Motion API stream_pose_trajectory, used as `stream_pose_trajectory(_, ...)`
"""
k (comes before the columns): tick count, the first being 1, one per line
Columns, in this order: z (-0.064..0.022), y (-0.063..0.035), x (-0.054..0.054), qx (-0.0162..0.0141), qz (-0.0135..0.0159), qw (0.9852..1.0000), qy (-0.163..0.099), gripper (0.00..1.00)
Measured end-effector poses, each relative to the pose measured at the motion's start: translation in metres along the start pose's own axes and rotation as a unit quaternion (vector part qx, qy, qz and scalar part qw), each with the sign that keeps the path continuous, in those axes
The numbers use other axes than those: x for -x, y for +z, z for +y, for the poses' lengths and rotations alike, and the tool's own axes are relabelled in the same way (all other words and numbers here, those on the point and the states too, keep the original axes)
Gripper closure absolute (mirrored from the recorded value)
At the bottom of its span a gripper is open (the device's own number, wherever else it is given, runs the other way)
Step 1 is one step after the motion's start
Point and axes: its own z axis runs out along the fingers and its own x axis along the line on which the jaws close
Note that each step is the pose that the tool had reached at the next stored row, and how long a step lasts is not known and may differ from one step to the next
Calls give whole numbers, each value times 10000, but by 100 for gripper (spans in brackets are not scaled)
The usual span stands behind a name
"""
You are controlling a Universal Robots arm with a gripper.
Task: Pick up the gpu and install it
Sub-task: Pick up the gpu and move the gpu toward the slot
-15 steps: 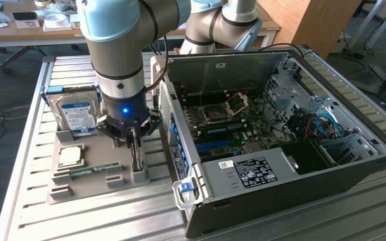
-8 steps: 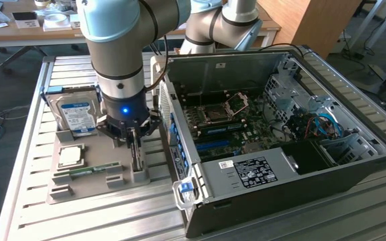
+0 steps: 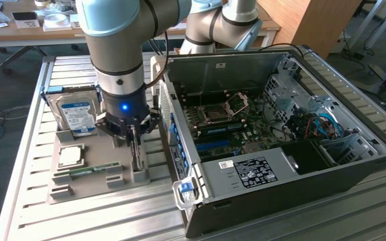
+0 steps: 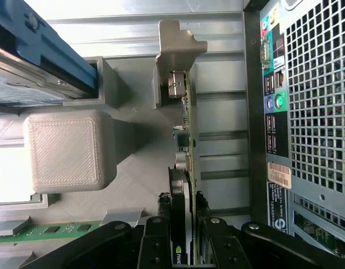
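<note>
The gpu (image 3: 135, 156) stands on edge in the grey holder tray (image 3: 89, 190) to the exterior view's left of the open computer case (image 3: 381, 148). My gripper (image 3: 134, 136) comes straight down on it, and its fingers are closing on both faces of the card. In the wrist view the gpu (image 4: 186, 131) is seen edge-on, its silver bracket (image 4: 178, 42) at the far end beside a grey holder post. My gripper (image 4: 180, 200) is closing on the card's near end. The case's rear panel (image 4: 312, 84) runs alongside.
A blue-labelled hard drive (image 3: 76, 113) stands at the tray's back, with a processor (image 3: 70, 155) and a green memory stick (image 3: 89, 170) in front. The motherboard (image 3: 226, 125) lies exposed inside the case. A slatted metal table (image 3: 79, 223) carries everything.
</note>
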Motion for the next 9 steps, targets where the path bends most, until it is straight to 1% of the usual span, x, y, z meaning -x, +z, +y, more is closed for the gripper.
stream_pose_trajectory(6, 8, -188, 5, 1, -12, 10000, 0, 72)
stream_pose_trajectory(7, 11, -267, 8, 1, -16, 10000, -1, 72)
stream_pose_trajectory(9, 14, -341, 9, 1, -22, 10000, -1, 72)
